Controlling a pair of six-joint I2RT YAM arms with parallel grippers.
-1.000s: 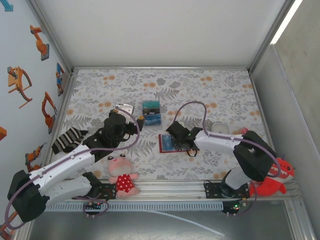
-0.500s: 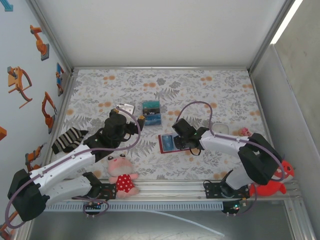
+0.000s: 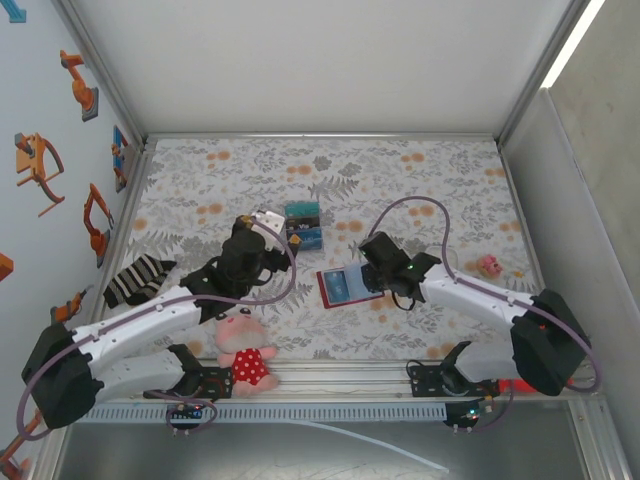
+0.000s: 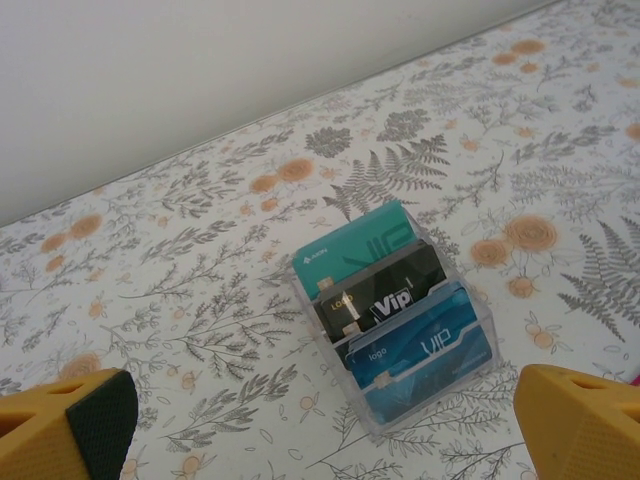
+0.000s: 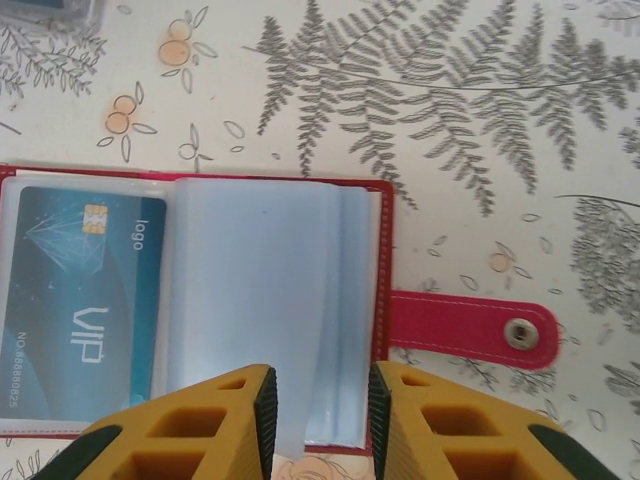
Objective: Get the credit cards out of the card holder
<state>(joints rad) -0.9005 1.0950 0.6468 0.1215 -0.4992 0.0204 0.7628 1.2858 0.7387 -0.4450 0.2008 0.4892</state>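
Over the last second the right hand [image 5: 318, 390] has slid from the middle of the red card holder [image 3: 340, 290] towards its right-hand side, the arm stretching out low across the table [image 3: 420, 170]. The wallet has hardly moved. It lies open and flat near the middle of the table, with more of its inside now uncovered. In the right wrist view the fingers are drawn close, a narrow gap between them, at the near edge of the clear sleeves [image 5: 260, 290]. I cannot tell whether they pinch a sleeve or just hover over it. The blue card [image 5: 85, 300] sits fully in the left pocket, and the closing tab [image 5: 460, 328] lies out flat to the right. Meanwhile the left hand [image 4: 320, 410] has moved slightly to the right, spread wide and empty, and faces a clear stand [image 4: 440, 345] holding three cards [image 4: 385, 300]: teal, black and blue. My reading is that the blue card is not yet out of the wallet. The right hand's shift looks like a setup for turning or pinning the sleeves, so the card itself remains to be gripped.
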